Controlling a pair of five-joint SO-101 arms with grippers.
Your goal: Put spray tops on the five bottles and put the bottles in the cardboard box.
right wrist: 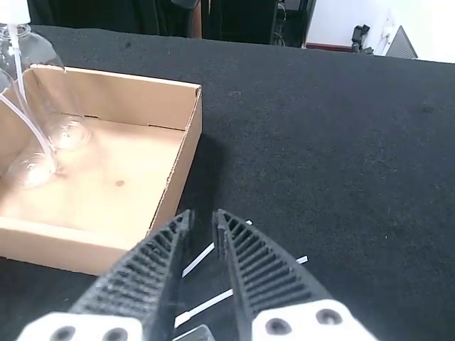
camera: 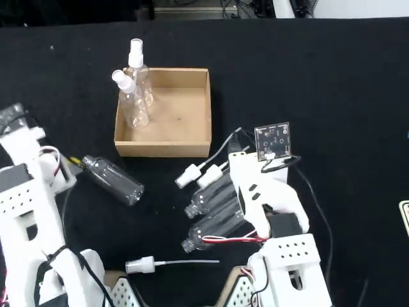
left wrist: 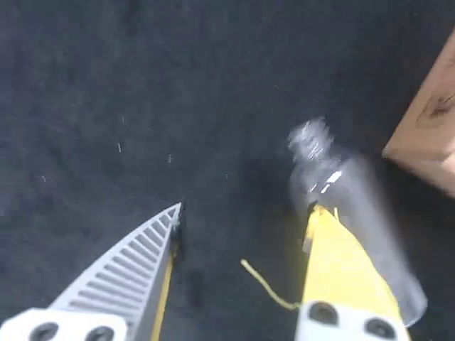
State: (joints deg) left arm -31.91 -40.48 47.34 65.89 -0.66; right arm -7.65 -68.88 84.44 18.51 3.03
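Already, two clear plastic bottles wearing white spray tops stand upright in one end of the shallow brown cardboard box [camera: 181, 115]: the nearer capped bottle [camera: 135, 105] and the farther capped bottle [camera: 142, 82], close together. Three more clear bottles lie on their sides outside the box with bare necks. One, the lone uncapped bottle [camera: 114, 180], lies just off the box's corner by the left arm. The upper lying bottle [camera: 208, 199] and lower lying bottle [camera: 214, 230] rest side by side, partly under the right arm. Two loose white spray tops [camera: 187, 177] lie just beyond their necks, thin tubes trailing toward the right gripper, and a third spray top with a long dip tube [camera: 142, 264] lies nearer the arm bases. The left gripper [left wrist: 245, 209] is spread wide and grasps nothing, its yellow finger right beside the lone uncapped bottle. The right gripper [right wrist: 202, 215] hovers near the box's front wall with its black fingers barely parted, nothing between them. Everything rests on a black cloth-covered table [camera: 332, 83].
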